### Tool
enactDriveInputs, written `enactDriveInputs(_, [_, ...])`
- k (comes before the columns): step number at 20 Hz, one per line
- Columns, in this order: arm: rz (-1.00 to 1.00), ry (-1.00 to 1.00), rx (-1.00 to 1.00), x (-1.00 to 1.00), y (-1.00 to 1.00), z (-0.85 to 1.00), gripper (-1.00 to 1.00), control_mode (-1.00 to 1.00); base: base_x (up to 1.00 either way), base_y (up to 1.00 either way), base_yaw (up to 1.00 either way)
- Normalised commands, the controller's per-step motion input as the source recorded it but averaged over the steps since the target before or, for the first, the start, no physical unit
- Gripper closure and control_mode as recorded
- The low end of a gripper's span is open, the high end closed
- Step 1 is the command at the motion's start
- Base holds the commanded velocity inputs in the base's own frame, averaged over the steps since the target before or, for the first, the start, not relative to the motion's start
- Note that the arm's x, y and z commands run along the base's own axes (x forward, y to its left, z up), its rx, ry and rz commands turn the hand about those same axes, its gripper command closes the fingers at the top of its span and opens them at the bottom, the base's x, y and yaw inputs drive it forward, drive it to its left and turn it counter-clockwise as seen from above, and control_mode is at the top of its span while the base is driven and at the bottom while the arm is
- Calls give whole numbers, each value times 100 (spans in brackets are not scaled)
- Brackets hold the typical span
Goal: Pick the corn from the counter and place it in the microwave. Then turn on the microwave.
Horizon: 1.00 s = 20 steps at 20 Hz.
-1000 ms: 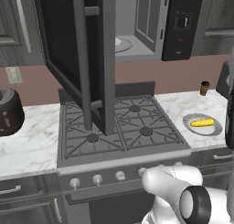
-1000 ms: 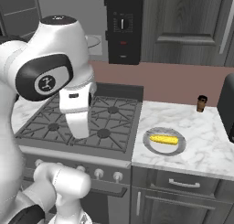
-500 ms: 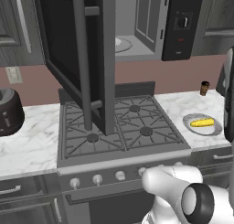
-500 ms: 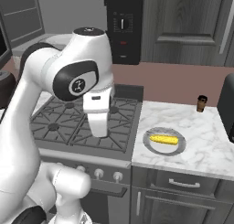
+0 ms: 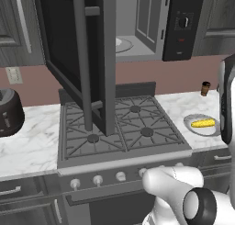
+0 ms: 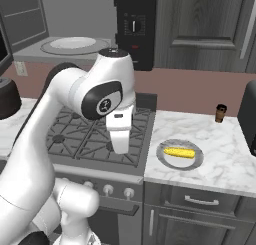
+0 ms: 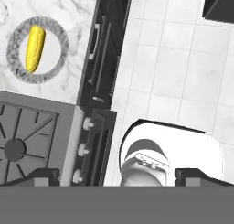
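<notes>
Right base view: the corn [image 6: 179, 152], a small yellow cob, lies on a round grey plate [image 6: 195, 162] on the marble counter [image 6: 225, 159], just right of the gas stove [image 6: 95, 136]. A small brown bottle [image 6: 220, 113] stands near the wall behind it. Above the stove, the microwave [image 5: 183, 24] hangs with its dark door [image 5: 69, 54] swung wide open. The white arm bends over the stove front. Its gripper [image 7: 117, 176] looks down at the floor, finger tips spread wide, holding nothing.
</notes>
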Motion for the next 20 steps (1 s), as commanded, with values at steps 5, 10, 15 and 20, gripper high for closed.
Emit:
enactDriveInputs(5, [-3, 0, 0, 45, -9, -16, -100, -100, 0, 0, 0])
enactDriveInputs(10, [-3, 0, 0, 47, -10, -17, -100, -100, 0, 0, 0])
enactDriveInputs(15, [-1, 0, 0, 30, -18, -23, -100, -100, 0, 0, 0])
enactDriveInputs(20, [0, 0, 0, 23, -23, -26, -100, -100, 0, 0, 0])
